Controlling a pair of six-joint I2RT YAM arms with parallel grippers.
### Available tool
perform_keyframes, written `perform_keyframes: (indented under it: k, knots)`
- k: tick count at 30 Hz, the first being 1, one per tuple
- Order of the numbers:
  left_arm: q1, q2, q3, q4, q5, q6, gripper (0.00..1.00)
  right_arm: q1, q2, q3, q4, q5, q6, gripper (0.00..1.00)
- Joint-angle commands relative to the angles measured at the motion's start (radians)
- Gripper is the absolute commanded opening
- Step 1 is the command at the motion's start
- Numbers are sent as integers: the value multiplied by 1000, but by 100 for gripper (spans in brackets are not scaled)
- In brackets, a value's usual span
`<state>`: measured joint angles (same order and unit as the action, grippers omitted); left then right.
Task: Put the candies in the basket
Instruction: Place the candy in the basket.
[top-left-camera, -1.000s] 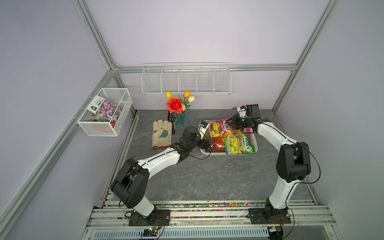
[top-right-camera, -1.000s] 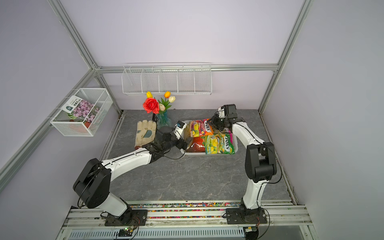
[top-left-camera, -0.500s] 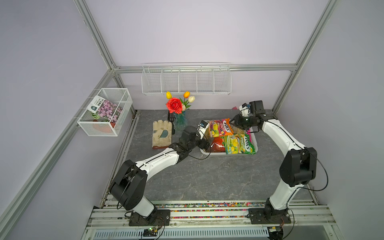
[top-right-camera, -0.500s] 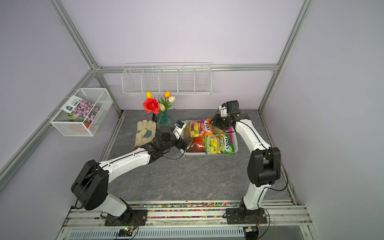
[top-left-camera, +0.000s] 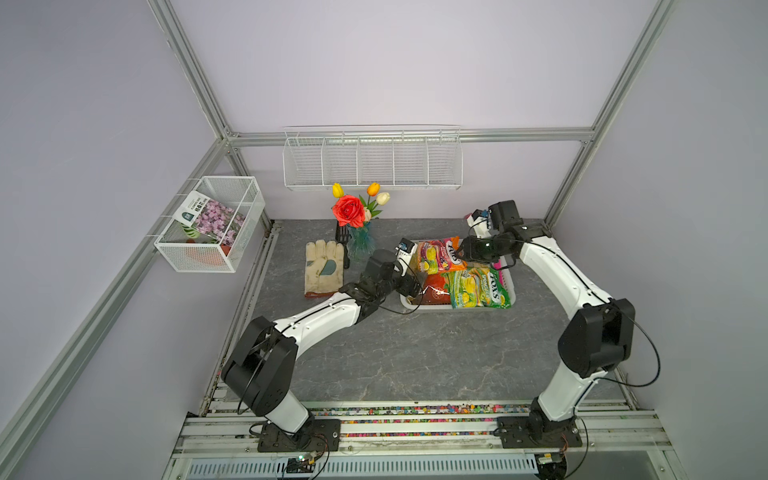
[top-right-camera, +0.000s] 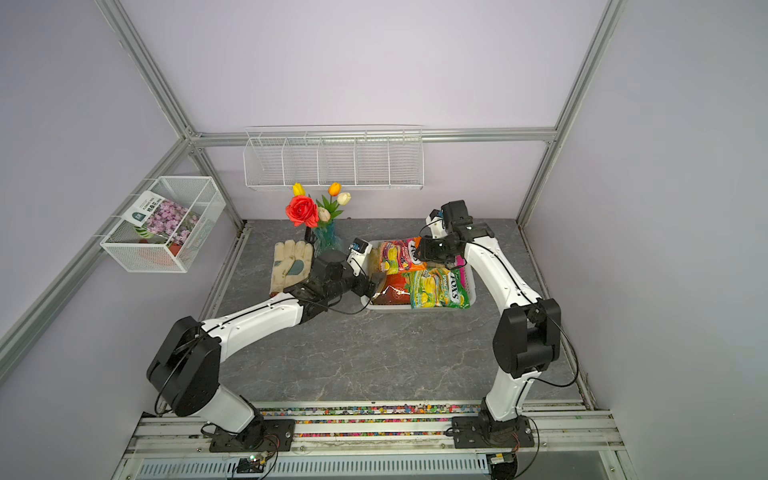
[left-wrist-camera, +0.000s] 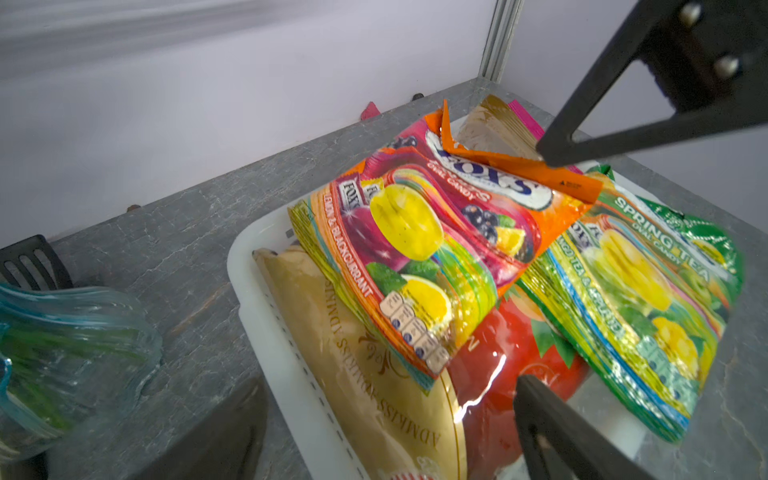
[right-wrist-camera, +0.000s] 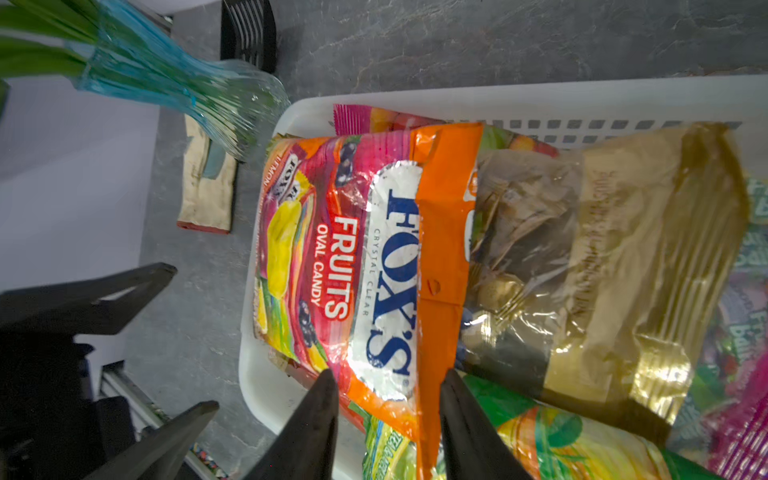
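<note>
the gold bag (left-wrist-camera: 365, 374) is partly covered by the orange bag (left-wrist-camera: 415, 257); the purple bag (right-wrist-camera: 744, 324) is blurred and cut off at the edge.

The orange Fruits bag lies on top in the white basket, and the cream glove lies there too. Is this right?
No: the cream glove lies on the table, outside the white basket, as both top views show. The orange Fruits bag is on top there.
</note>
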<state>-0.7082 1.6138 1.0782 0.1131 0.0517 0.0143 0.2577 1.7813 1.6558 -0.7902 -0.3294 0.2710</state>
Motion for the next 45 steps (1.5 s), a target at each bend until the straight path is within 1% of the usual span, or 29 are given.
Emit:
perform_keyframes:
  k: [1, 3, 6, 10, 13, 17, 21, 26, 30, 33, 35, 38, 39, 42, 45]
  knots:
    - [-5, 35, 89, -24, -7, -24, 95, 29, 26, 34, -25, 153, -65, 42]
    - [-5, 52, 118, -26, -3, -26, 94, 40, 31, 35, -19, 224, -78, 39]
    - [-7, 86, 157, -16, -1, -26, 94, 51, 35, 24, -4, 295, -99, 34]
    - [-13, 155, 216, -14, -21, -12, 94, 57, 29, -12, 37, 342, -96, 28]
    - [-21, 206, 256, -13, -54, 25, 94, 56, 23, -32, 57, 364, -87, 27]
    - [-25, 258, 279, -22, -85, 59, 94, 58, 12, -49, 58, 411, -64, 32]
    - [-26, 270, 270, -26, -98, 72, 94, 58, 1, -56, 60, 449, -69, 34]
    - [-28, 271, 264, -26, -98, 78, 94, 71, -4, -40, 102, 369, -125, 37]
    - [-28, 266, 259, -32, -97, 85, 94, 74, 39, 9, 93, 340, -95, 39]
    - [-29, 258, 247, -37, -101, 93, 94, 74, 50, 34, 73, 365, -60, 39]
    - [-29, 249, 237, -40, -106, 104, 94, 74, 33, 29, 72, 397, -47, 39]
    - [-29, 234, 231, -52, -106, 116, 95, 71, -6, 9, 65, 494, -9, 41]
    - [-30, 227, 230, -56, -102, 120, 95, 67, -22, 1, 66, 507, -9, 41]
    - [-29, 201, 230, -64, -88, 126, 95, 49, -74, -35, 66, 507, -4, 41]
    - [-29, 169, 227, -68, -80, 122, 96, 22, -136, -89, 72, 457, 7, 42]
